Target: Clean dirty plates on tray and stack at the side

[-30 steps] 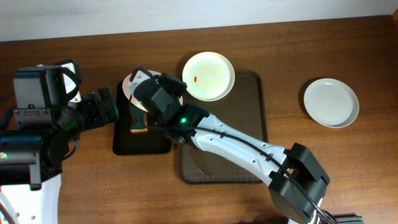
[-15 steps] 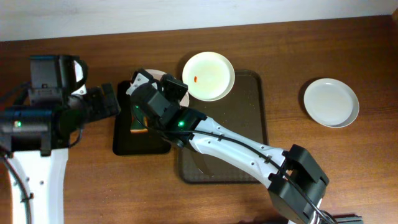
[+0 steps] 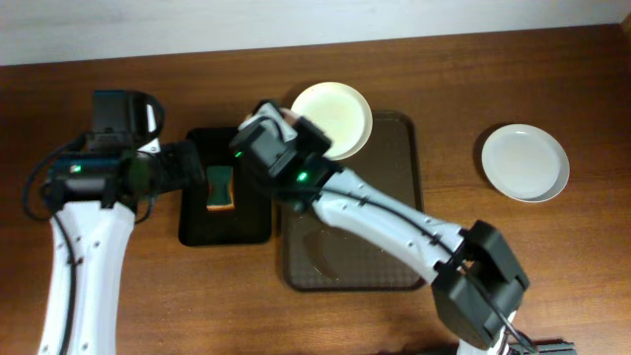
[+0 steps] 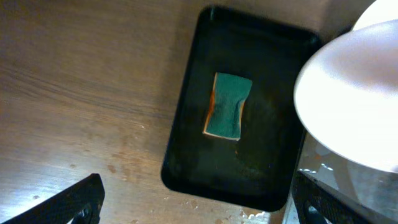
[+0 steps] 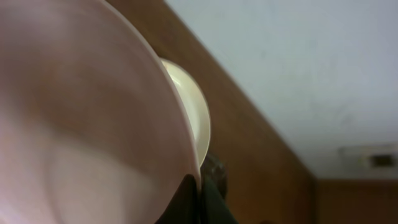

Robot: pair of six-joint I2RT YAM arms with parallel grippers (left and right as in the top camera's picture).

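Note:
My right gripper [image 3: 274, 136] [image 5: 199, 186] is shut on the rim of a white plate [image 5: 74, 124] and holds it tilted over the gap between the black tray and the brown tray [image 3: 406, 197]. From the left wrist view this plate [image 4: 354, 106] hangs at the right. Overhead, the wrist hides most of it. A second white plate [image 3: 335, 116] [image 5: 194, 118] rests on the brown tray's far edge. A third plate [image 3: 525, 163] lies on the table at the right. My left gripper [image 3: 193, 170] [image 4: 202, 208] is open at the black tray's left edge, holding nothing.
A green and orange sponge [image 3: 221, 187] [image 4: 227, 107] lies in the small black tray [image 3: 246, 229] [image 4: 273, 168]. Water drops speckle the wood in front of that tray. The right arm stretches diagonally over the brown tray.
The right gripper has carried the plate rightward off the black tray, uncovering the sponge. The left arm has shifted right, toward the black tray.

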